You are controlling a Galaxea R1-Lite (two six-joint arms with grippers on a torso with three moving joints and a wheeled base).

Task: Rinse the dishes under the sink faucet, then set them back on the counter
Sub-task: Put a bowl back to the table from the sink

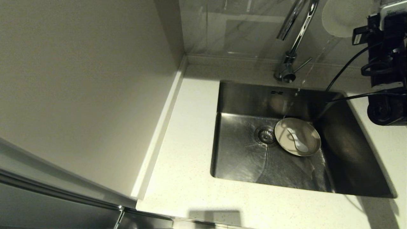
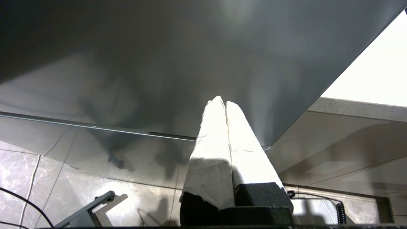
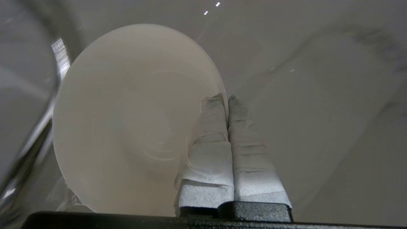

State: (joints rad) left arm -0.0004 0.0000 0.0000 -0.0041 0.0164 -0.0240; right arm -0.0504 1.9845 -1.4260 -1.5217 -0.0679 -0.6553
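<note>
It was a home kitchen: a square stainless-steel sink (image 1: pixel 241 95) was set into a speckled off-white stone counter (image 1: pixel 187 171), a chrome gooseneck faucet (image 1: pixel 294 47) stood behind it against a marbled tile backsplash (image 1: pixel 241 28), and a bowl (image 1: pixel 297 136) and soup spoon (image 1: pixel 297 141) lay in the basin.

The right arm is raised at the far right of the head view, its dark wrist housing and cables high at the frame's upper right corner. The right gripper (image 3: pixel 227 97) has its tape-wrapped fingers (image 3: pixel 210 140) pressed together, pinching the rim of the plate (image 3: pixel 127 111), which stands on edge beside them. The left arm is out of the head view. The left gripper (image 2: pixel 225 102) angles downward, its two white-wrapped fingers (image 2: pixel 211 143) closed against each other, with nothing between them.
</note>
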